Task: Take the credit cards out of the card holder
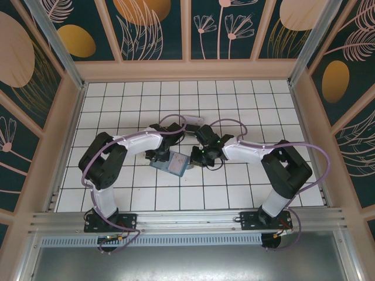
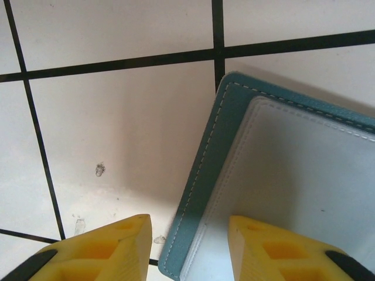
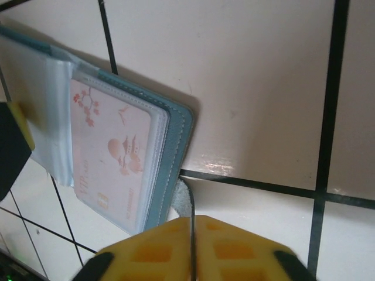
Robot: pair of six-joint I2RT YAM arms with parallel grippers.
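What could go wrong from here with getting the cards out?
1. The right gripper is shut just off the card holder's corner while the pink card sits in its clear sleeve. It may have closed on nothing.
2. The left gripper straddles the holder's edge with jaws apart, so a pull on a card could drag the whole holder along.

Lying open on the white-tiled bench (image 3: 263, 88): card holder (image 3: 176, 140), teal edge stitched in white, clear sleeves (image 3: 53, 117) inside. Under the top sleeve, a pink card (image 3: 114, 158) printed with blossoms and "VIP". Just beside the holder's corner, yellow right fingers (image 3: 234, 249) pressed together.
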